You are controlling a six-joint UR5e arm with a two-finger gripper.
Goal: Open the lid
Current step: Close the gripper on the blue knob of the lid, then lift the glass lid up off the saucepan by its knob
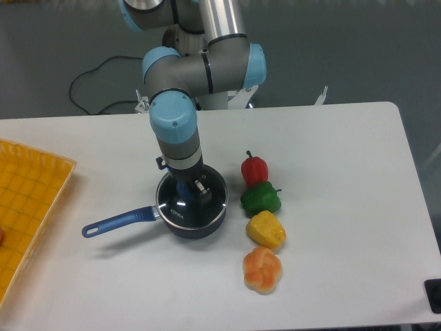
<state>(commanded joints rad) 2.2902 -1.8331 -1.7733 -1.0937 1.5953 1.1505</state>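
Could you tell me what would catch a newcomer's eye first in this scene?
Probably the grey-and-blue robot arm reaching straight down at the middle of the white table, its hand at the lid of a dark blue saucepan. Next, the bright column of toy food just right of the pan: red, green and yellow peppers, and an orange-brown bread roll. A yellow tray sits at the left edge.

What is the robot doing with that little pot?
The robot arm has its pincer down on the lid of the blue saucepan, around the knob in the middle. The lid sits on the pan, not lifted yet. Three toy peppers and a bread roll wait in a row beside it.
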